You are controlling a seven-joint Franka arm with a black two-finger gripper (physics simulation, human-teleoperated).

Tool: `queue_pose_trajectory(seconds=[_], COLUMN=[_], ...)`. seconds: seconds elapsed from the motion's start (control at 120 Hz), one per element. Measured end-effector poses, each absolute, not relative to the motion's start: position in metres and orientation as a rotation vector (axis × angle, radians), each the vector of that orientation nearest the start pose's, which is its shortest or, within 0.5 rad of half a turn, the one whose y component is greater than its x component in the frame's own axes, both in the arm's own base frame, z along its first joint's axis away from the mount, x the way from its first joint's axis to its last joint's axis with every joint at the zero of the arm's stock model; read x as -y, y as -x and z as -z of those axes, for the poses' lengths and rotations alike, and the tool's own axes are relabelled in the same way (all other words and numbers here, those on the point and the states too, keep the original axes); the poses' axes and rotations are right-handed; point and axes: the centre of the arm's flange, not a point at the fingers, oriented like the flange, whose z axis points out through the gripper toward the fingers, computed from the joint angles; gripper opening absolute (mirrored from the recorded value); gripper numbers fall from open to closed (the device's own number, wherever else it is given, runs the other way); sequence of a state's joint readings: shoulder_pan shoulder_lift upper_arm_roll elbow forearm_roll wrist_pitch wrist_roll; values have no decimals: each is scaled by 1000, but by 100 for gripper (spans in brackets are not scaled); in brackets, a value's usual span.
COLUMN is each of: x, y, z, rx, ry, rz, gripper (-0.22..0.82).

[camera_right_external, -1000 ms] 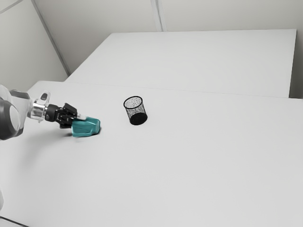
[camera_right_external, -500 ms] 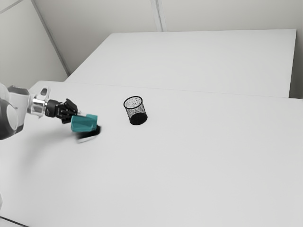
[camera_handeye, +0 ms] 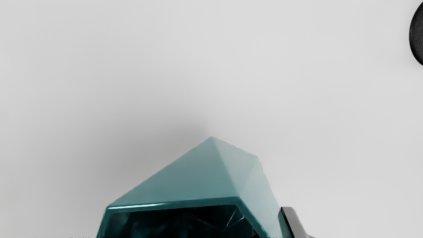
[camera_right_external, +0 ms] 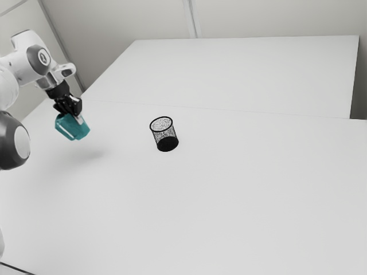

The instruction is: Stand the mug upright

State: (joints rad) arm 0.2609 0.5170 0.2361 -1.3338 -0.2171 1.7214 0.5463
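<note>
The teal mug (camera_right_external: pixel 72 127) hangs in the air, tilted, over the table at the exterior view's left. My gripper (camera_right_external: pixel 69 107) holds it from above, shut on it, and a shadow lies on the table below. In the wrist view the open mouth of the mug (camera_handeye: pixel 198 185) faces my hand and shows a dark inside. At its side wall is my gripper (camera_handeye: pixel 271 226), with one fingertip (camera_handeye: pixel 290 219) against the outside; the other finger is mostly hidden by the mug.
A black mesh cup (camera_right_external: pixel 165 135) stands on the white table (camera_right_external: pixel 218 195), towards the middle from the mug. Its dark edge (camera_handeye: pixel 417 36) also appears in the wrist view. Behind is another white surface (camera_right_external: pixel 229 71), with walls beyond.
The arm has risen and drawn back toward the exterior view's left, carrying the mug up off the table. The hand now points more steeply downward and the mug's tilt has changed. The mesh cup has stayed put.
</note>
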Motion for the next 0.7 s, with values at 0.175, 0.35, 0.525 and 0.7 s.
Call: queue_pose_trajectory(seconds=[0.175,0.35,0.525,0.7], x=[-272,-268,-268,-268], y=[-651,-657,-659,-660], z=[-387,-342,-336,-331], rx=[3,104,213,300], ry=[3099,3036,3009,3003], rz=[-128,-133,-90,-74], gripper=[-18,-18,-14,23])
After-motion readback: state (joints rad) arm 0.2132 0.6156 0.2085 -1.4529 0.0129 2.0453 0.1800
